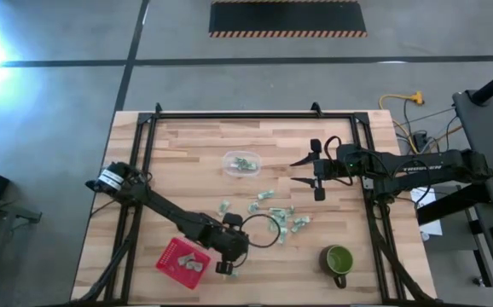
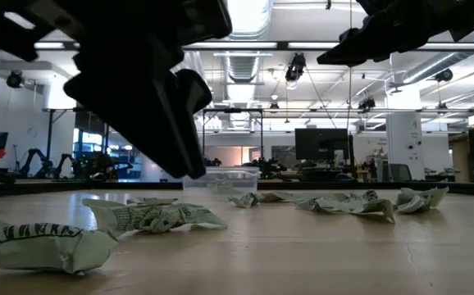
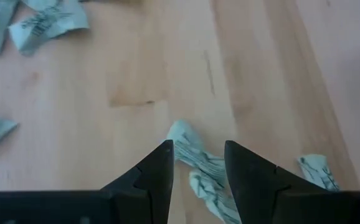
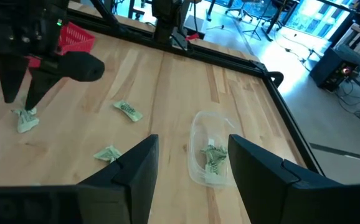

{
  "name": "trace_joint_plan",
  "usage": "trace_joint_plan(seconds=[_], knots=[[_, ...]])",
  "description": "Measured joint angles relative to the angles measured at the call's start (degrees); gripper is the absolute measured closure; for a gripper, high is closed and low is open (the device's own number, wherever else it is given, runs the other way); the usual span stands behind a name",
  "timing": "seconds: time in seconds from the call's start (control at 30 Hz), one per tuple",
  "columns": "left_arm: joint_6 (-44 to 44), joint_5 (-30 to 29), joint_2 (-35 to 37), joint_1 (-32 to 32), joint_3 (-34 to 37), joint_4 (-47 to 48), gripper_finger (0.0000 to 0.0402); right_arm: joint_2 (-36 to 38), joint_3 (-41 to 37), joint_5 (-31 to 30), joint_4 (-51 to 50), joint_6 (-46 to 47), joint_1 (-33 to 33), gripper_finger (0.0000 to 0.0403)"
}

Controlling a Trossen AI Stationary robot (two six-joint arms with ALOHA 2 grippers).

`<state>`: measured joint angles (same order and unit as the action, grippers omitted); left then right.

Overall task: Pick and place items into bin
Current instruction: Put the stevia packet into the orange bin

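Several small pale green-and-white wrapped items (image 1: 263, 198) lie scattered on the middle of the wooden table. A clear bin (image 1: 229, 158) farther back holds a few of them. My left gripper (image 1: 227, 268) hangs near the table's front edge, open and pointing steeply down. Its fingers (image 3: 161, 171) hover a little way above one crumpled item (image 3: 189, 149). That item (image 4: 25, 119) also shows in the right wrist view, under the fingertips. My right gripper (image 1: 298, 170) waits open above the table's right side, near the bin (image 4: 195, 124).
A red basket (image 1: 171, 256) with pale pieces in it sits just left of my left gripper. A green mug (image 1: 339, 260) stands at the front right. More items (image 3: 43, 25) lie beyond the left fingers, one (image 3: 317, 171) close beside them. Black frame rails (image 1: 144, 153) edge the table.
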<state>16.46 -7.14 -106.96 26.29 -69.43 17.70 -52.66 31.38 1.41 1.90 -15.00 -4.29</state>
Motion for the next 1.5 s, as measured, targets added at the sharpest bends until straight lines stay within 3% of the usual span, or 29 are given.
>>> trace_joint_plan(seconds=[0.4, 1.5], knots=[[1.40, 5.03, -0.13, -1.10, 1.43, -1.45, 0.0276, -0.02, 0.00, 0.00, -0.01, 0.00, 0.00, 0.0220], [1.03, 5.34, -2.56, -2.14, 0.70, 0.19, 0.0276, -0.07, -0.04, 0.00, 0.01, 0.00, 0.00, 0.0220]])
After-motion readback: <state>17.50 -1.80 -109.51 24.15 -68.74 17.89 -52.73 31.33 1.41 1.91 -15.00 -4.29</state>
